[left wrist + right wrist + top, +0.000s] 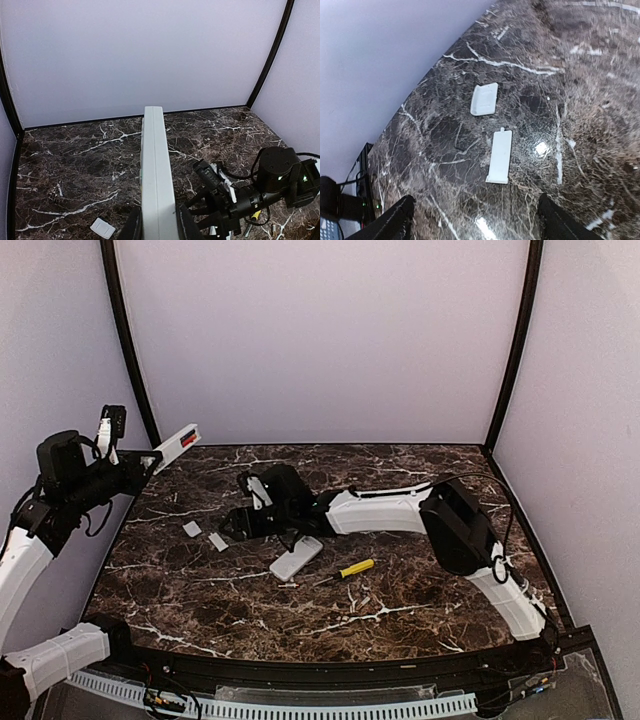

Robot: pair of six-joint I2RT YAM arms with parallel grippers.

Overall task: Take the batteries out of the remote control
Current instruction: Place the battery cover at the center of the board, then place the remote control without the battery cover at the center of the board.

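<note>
My left gripper [140,462] is raised off the table at the far left, shut on a long white remote control [176,444]. Reddish batteries [187,441] show in the remote's open end. In the left wrist view the remote [156,170] is seen edge-on between my fingers [186,225], and the batteries are hidden. My right gripper [232,527] reaches across the table to the left, open and empty, low over the marble. In the right wrist view its fingers [395,222] stand wide apart, just short of two small flat white covers [500,156] [484,99].
A second white remote [296,557] lies mid-table under the right arm. A yellow-handled screwdriver [350,569] lies to its right. The two covers [192,529] [218,541] lie left of the right gripper. Purple walls enclose the marble table [400,610].
</note>
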